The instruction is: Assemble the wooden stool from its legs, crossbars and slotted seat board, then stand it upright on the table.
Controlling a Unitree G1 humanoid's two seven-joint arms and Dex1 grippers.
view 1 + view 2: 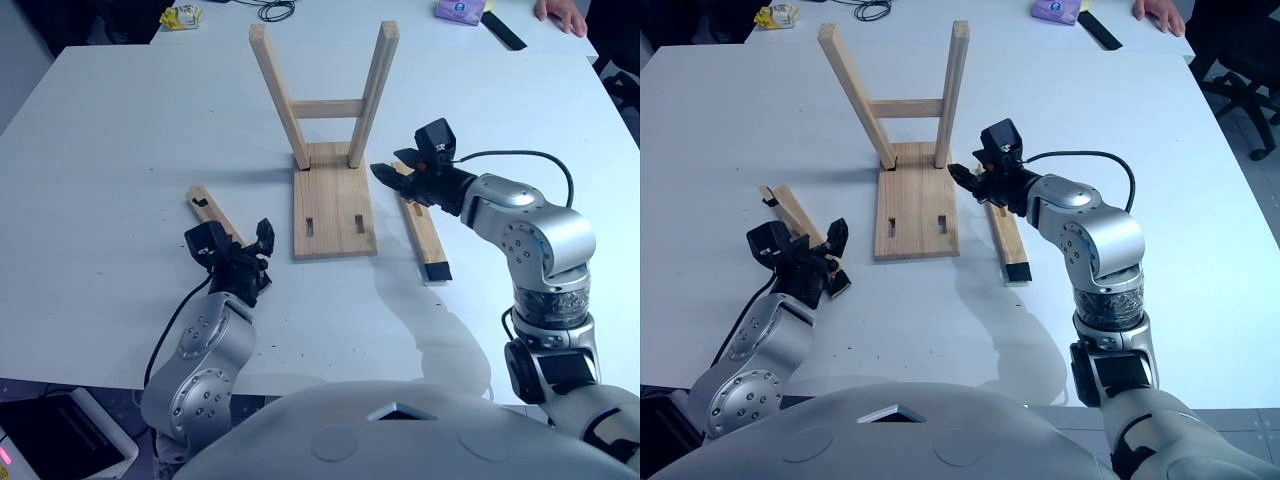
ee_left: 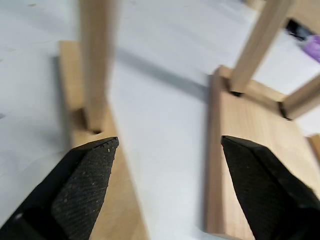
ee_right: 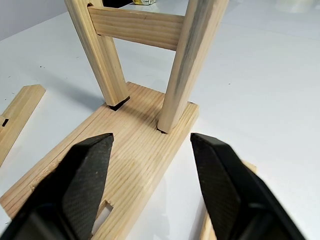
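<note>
Working down from the table [image 1: 120, 150]: the seat board [image 1: 335, 215] lies flat mid-table, and I'll place everything else off it. A leg frame [image 1: 327, 108], two legs joined by a crossbar, stands in the board's far end.

Spotter: And the spare parts?

Me: One loose leg on each side. The right loose leg [image 1: 425, 235] lies just beside the board's right edge, its long axis running near-to-far, roughly parallel to that edge. The left loose leg [image 1: 208, 207] sits off the left edge, slanting away from the board toward its far end.

Spotter: Which claw is closer to what?

Me: My right gripper [image 1: 385, 175] hangs at the board's far right corner, jaws spread and empty, above the far end of the right leg. I'd judge the standing frame's right leg the natural grab. My left gripper [image 1: 237, 245] hovers left of the board's near end, over that leg's near end, jaws also apart, holding nothing.

Spotter: Target?

Me: The two empty slots [image 1: 310, 227] at the board's near end.
</note>
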